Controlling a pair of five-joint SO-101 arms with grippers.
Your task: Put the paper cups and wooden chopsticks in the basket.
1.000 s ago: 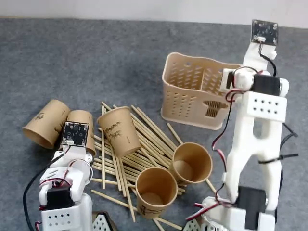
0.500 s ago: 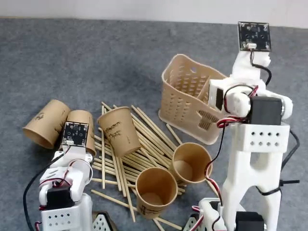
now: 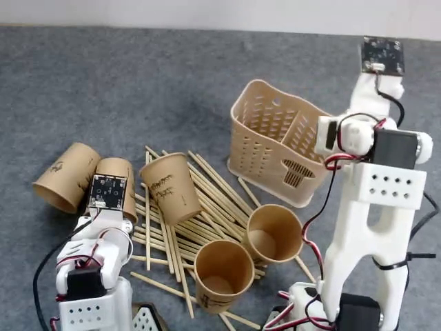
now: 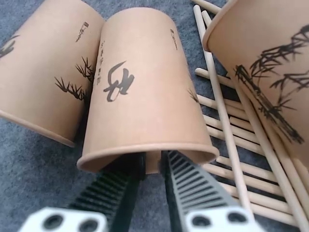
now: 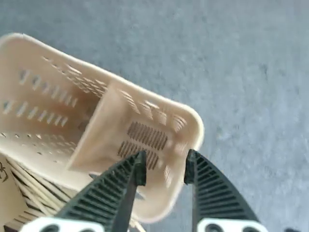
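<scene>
My left gripper (image 4: 153,163) is shut on the rim of a paper cup (image 4: 140,96) that lies on its side (image 3: 118,174), beside a second lying cup (image 3: 65,176). A third cup (image 3: 172,185) lies on its side on the scattered wooden chopsticks (image 3: 207,200). Two more cups (image 3: 224,274) (image 3: 274,233) stand upright on the pile's near side. The beige slotted basket (image 3: 265,162) stands flat, turned at an angle. My right gripper (image 5: 164,166) is open around the end wall of the basket (image 5: 188,121), one finger inside and one outside.
Everything rests on a grey carpet-like surface (image 3: 138,83). The right arm's white body (image 3: 375,207) rises just right of the basket and the upright cups. Open carpet lies behind and left of the basket.
The basket turned on the carpet, its right end coming nearer. The right arm swung left, then back a little to the right. The left arm stayed still.
</scene>
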